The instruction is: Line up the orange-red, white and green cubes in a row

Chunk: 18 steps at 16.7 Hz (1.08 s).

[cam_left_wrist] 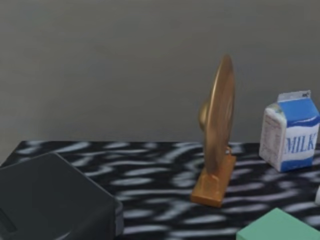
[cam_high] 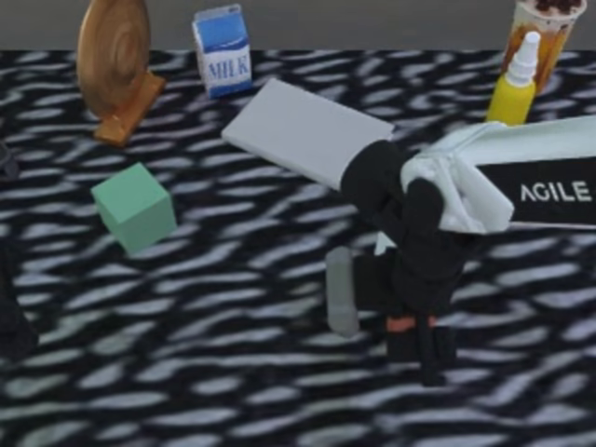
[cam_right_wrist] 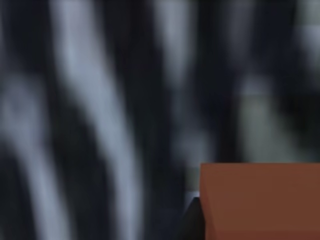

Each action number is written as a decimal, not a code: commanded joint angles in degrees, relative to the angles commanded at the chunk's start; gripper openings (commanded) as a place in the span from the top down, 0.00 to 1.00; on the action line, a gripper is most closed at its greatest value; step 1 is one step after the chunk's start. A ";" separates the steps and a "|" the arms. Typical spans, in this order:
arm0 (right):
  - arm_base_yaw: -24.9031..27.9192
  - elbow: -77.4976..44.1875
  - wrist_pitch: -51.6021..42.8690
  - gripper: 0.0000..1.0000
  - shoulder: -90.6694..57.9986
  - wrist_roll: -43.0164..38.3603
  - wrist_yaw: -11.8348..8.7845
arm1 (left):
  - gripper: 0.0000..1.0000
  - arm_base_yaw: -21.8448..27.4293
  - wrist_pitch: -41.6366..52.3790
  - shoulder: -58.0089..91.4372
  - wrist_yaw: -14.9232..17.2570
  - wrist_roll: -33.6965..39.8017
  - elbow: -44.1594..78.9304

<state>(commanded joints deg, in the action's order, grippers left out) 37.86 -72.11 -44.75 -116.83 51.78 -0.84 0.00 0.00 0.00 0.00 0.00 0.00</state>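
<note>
The mint green cube [cam_high: 135, 206] rests on the left part of the table, and one corner of it shows in the left wrist view [cam_left_wrist: 280, 227]. My right gripper [cam_high: 416, 346] points down near the middle front, shut on the small orange-red cube [cam_high: 401, 324]. That cube fills a corner of the right wrist view [cam_right_wrist: 260, 200], with a dark finger [cam_right_wrist: 192, 220] against its side. A pale corner [cam_high: 383, 244] shows under the right arm; I cannot tell whether it is the white cube. My left arm [cam_high: 13, 317] stays parked at the left edge.
A flat grey-white slab [cam_high: 303, 130] lies behind the right arm. At the back stand a milk carton [cam_high: 223, 49], a wooden disc on a stand [cam_high: 116, 65], a yellow bottle [cam_high: 515, 84] and a drink cup [cam_high: 549, 23]. The cloth is striped black and white.
</note>
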 joint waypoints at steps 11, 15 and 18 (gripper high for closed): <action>0.00 0.00 0.00 0.00 0.00 0.00 0.00 | 0.00 0.00 0.00 0.00 0.00 0.00 0.00; 0.00 0.00 0.00 0.00 0.00 0.00 0.00 | 0.00 0.00 0.00 0.00 0.00 0.00 0.00; 0.05 -0.80 -1.00 0.00 0.40 0.16 -0.02 | 0.00 0.00 0.00 0.00 0.00 0.00 0.00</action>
<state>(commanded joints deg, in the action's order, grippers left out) 37.91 -72.91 -45.76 -116.43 51.94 -0.86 0.00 0.00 0.00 0.00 0.00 0.00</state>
